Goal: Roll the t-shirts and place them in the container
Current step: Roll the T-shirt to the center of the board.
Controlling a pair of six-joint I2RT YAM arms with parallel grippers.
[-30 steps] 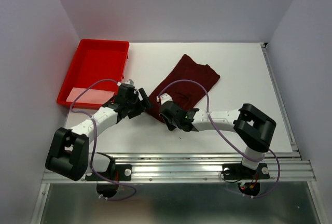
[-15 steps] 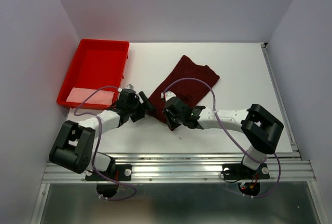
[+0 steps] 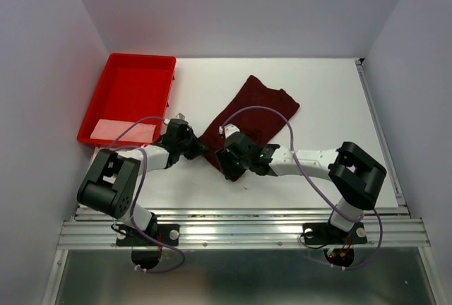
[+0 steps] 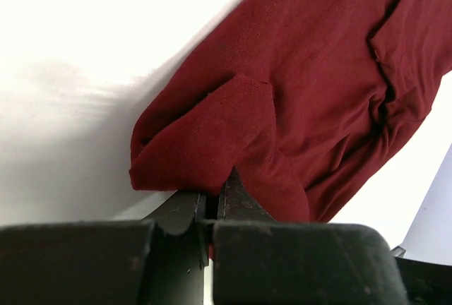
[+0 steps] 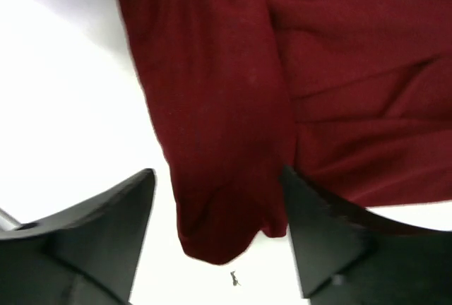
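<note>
Left gripper (image 4: 215, 195): fingers brought together on the near-left edge of the t-shirt (image 4: 304, 72), pinching a fold of the cloth at their tips. Right gripper (image 5: 215, 178): fingers spread wide, one on each side of the shirt's narrow near end, neither pressing it. In the top view the left gripper (image 3: 200, 148) and right gripper (image 3: 227, 167) sit close together at that same end.

The t-shirt (image 3: 258, 111), dark maroon and plain, lies bunched into a long strip on the white table (image 3: 332, 93), running from the grippers away and to the right, wider at its far end. A small dark speck (image 5: 233, 278) marks the table just off the near tip of the cloth.

The red tray (image 3: 141, 58) rests at the far-left of the table, well apart from the shirt. It holds only a pale flat patch (image 3: 123, 130) at its near end; what that patch is cannot be told.

Left arm: folded low, elbow at the near left, forearm reaching right. Right arm: elbow at the near right, forearm stretched leftward, low over the table.
</note>
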